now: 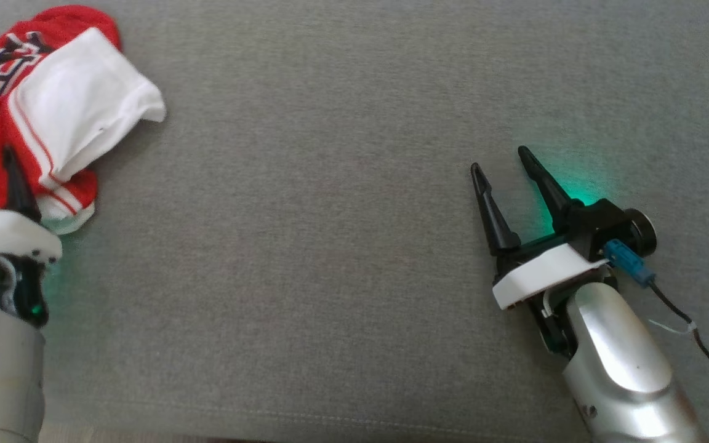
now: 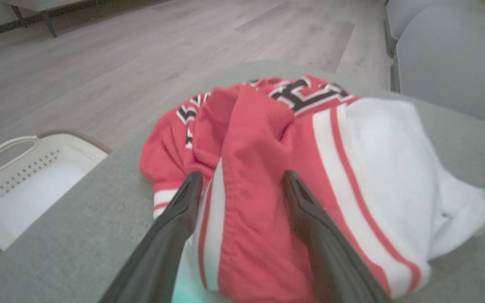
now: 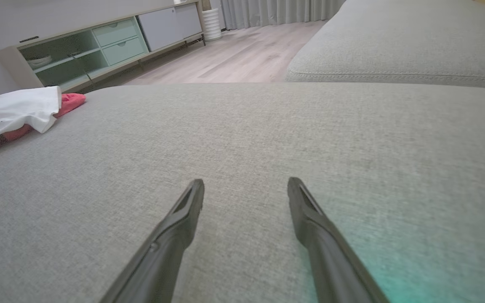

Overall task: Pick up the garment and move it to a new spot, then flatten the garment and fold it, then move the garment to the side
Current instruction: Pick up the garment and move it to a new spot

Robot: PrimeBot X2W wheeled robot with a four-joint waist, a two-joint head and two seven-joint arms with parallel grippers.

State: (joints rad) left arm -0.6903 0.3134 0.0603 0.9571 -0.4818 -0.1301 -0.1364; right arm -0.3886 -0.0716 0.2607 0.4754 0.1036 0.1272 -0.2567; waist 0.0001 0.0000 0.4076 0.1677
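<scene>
Garment [image 1: 53, 117] bunched at left end of sofa [image 1: 330, 246], near edge. Your left gripper [image 2: 243, 176] wide apart, straddling red fold, not clamped. Right gripper [image 1: 500, 159] apart too, over bare sofa, well away. Heads up: close shallow and you'll likely pinch one layer, rest could drag off edge.

A grey sofa cushion [image 3: 267, 139] lay across the lower frame; wood floor [image 3: 234, 59], low cabinet [image 3: 99, 46] and curtains [image 3: 280, 10] ran along the top.

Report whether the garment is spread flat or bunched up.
Bunched up. The garment lies in a crumpled heap on the grey cushion, a white part lapped over the red, its lettering creased.
</scene>
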